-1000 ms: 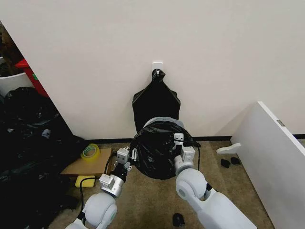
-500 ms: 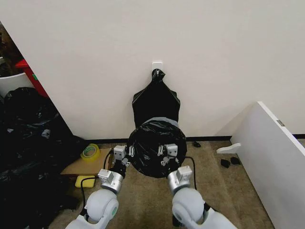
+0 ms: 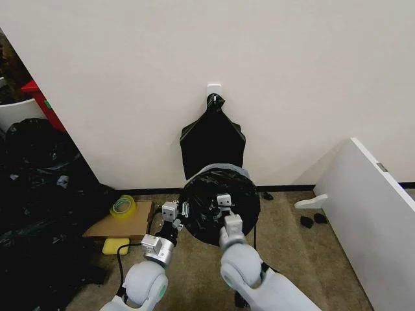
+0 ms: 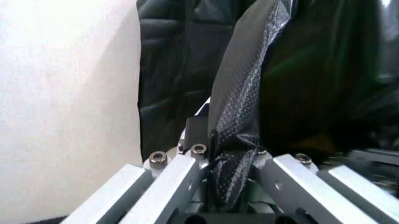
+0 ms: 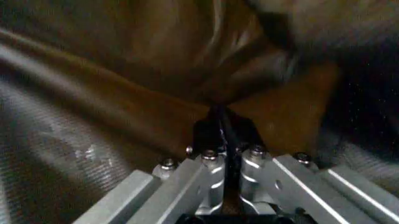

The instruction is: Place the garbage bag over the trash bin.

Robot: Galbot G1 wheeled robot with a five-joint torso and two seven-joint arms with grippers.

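The black garbage bag (image 3: 214, 194) forms a round, glossy drum low against the wall, greyish where it is pulled tight along the top. The trash bin is hidden under it. At the bag's left edge my left gripper (image 3: 179, 212) is shut on a fold of the film; the left wrist view shows that dotted fold (image 4: 240, 93) pinched in the left gripper (image 4: 227, 151). Over the middle of the bag my right gripper (image 3: 224, 201) is shut on plastic. In the right wrist view the right gripper (image 5: 223, 125) clamps a gathered crease of the bag (image 5: 124, 79).
A flat black bag bundle (image 3: 213, 139) hangs from a white hook (image 3: 214, 87) right behind. A big heap of black plastic (image 3: 39, 194) fills the left. A yellow tape roll (image 3: 122, 206) lies on cardboard (image 3: 123, 225). A white board (image 3: 376, 214) leans at right.
My right arm has swung left, carrying its gripper from the bag's right side to its middle. The left gripper has stayed at the bag's left edge.
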